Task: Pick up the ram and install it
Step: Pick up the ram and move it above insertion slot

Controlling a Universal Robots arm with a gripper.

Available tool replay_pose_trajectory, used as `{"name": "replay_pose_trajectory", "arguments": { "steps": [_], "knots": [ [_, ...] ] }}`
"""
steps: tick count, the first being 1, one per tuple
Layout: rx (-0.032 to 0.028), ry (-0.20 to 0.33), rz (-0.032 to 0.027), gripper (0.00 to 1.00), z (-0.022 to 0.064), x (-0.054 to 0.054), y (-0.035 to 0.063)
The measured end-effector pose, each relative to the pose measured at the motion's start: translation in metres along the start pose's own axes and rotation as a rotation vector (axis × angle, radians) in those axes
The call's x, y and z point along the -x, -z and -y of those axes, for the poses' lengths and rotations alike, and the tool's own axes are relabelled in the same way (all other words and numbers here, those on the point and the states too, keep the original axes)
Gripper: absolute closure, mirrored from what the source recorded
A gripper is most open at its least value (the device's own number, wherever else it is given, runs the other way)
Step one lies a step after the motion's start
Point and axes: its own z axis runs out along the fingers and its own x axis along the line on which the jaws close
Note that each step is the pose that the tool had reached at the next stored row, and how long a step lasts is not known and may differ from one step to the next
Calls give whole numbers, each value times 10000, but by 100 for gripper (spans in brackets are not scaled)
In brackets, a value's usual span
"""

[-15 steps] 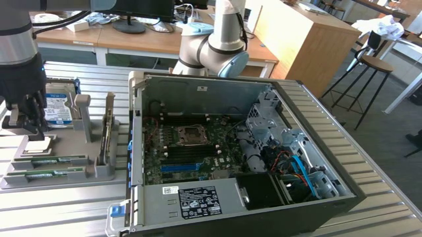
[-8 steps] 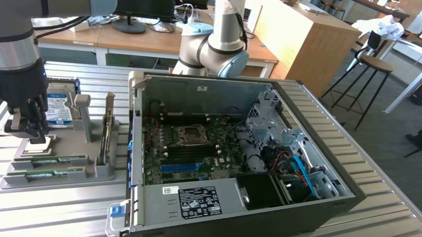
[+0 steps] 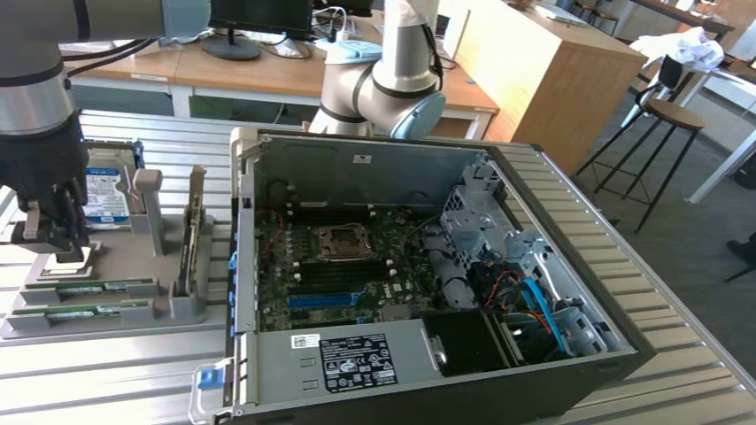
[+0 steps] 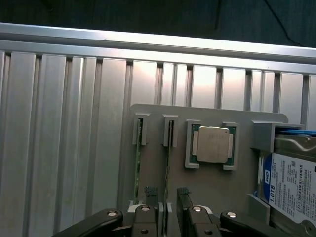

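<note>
Hand [image 4: 167,191] part open astride thin green ram [image 4: 168,158].

The exterior view looks down from mid-distance over the table [image 3: 106,381], with the holder [image 3: 124,261] at nine o'clock of the computer case [image 3: 366,164]. The wrist view faces straight down past the gripper [image 4: 167,191], close; both share the holder.
</note>
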Motion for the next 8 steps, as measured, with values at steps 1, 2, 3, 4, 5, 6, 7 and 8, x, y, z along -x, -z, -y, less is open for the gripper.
{"name": "replay_pose_trajectory", "arguments": {
  "steps": [1,2,3,4,5,6,7,8],
  "knots": [
    [0,0,0,70,0,0,-11],
    [0,0,0,70,1,0,-20],
    [0,0,1,70,1,-1,-29],
    [0,0,0,70,1,-1,-39],
    [0,0,0,70,1,-1,-48],
    [-1,0,1,70,2,-1,-58],
    [0,0,0,70,2,-2,-68],
    [0,0,0,70,2,-2,-77]
  ]
}}
